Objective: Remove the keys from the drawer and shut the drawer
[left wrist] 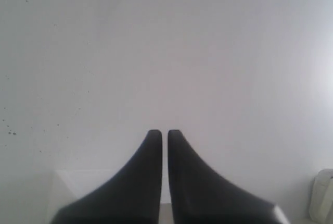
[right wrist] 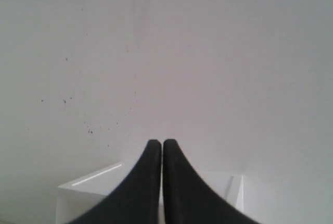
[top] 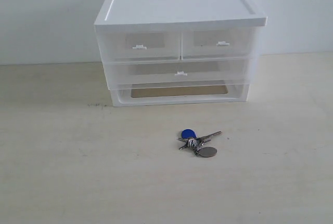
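The keys (top: 197, 141) lie flat on the pale table (top: 78, 172), in front of the white drawer unit (top: 177, 5) and well apart from it, a little right of the unit's middle. In the exterior view the bunch's long axis runs slantwise. One key blade points right and slightly toward the unit. The blue tag (top: 188, 134) lies on the side nearer the unit, and the grey disc (top: 208, 152) on the side nearer the camera.

The drawer (top: 156, 73), with its tab handle (top: 181, 73), looks pushed in under the two half-width drawers (top: 139, 44).

The left gripper (left wrist: 164, 133) has its dark fingers (left wrist: 148, 172) pressed together with only a thin slit between them, holding and touching nothing. The right gripper (right wrist: 158, 142) is likewise pressed together and empty. Both face a bare white wall (left wrist: 156, 52).
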`<action>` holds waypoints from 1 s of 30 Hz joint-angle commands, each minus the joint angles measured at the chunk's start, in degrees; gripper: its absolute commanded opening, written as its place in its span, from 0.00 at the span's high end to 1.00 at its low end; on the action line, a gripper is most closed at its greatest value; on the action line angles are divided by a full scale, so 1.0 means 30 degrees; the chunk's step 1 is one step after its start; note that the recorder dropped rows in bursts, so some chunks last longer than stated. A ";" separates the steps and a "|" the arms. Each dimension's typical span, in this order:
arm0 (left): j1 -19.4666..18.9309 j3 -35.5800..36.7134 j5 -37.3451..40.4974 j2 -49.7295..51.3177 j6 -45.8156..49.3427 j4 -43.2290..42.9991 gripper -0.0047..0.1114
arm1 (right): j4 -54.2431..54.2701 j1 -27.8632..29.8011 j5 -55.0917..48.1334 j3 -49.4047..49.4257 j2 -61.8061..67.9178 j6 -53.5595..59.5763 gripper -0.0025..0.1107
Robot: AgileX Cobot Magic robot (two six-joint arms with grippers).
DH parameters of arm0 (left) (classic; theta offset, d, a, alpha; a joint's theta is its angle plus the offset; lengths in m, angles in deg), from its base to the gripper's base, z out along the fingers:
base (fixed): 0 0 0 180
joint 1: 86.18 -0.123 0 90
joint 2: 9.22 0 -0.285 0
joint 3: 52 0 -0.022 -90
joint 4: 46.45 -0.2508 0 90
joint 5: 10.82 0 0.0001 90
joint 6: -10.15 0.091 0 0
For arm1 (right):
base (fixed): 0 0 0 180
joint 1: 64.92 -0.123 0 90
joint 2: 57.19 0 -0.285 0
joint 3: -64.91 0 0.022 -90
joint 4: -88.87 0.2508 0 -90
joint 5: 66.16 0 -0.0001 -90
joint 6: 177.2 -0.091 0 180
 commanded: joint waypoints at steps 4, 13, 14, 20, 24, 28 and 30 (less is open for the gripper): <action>0.0076 0.0089 0.3128 -0.0356 -0.0347 0.0091 0.92 | -0.0040 0.0066 -0.1381 0.0130 -0.2016 -0.1331 0.98; 0.0076 0.0089 0.4167 -0.0356 -0.0347 0.0091 0.92 | -0.0040 0.0066 -0.1500 0.0130 -0.2016 -0.1380 0.98; 0.0076 0.0089 0.4167 -0.0356 -0.0347 0.0091 0.92 | -0.0040 0.0066 -0.1500 0.0130 -0.2016 -0.1380 0.98; 0.0076 0.0089 0.4167 -0.0356 -0.0347 0.0091 0.92 | -0.0040 0.0066 -0.1476 0.0130 -0.2016 -0.1429 0.98; 0.0076 0.0089 0.4167 -0.0356 -0.0347 0.0091 0.92 | -0.0040 0.0066 -0.1476 0.0130 -0.2016 -0.1429 0.98; 0.0076 0.0089 0.4167 -0.0356 -0.0347 0.0091 0.92 | -0.0040 0.0066 -0.1476 0.0130 -0.2016 -0.1429 0.98; 0.0076 0.0176 0.4004 -0.0356 -0.0347 0.0091 0.92 | -0.0040 0.0066 -0.1476 0.0130 -0.2016 -0.1464 0.98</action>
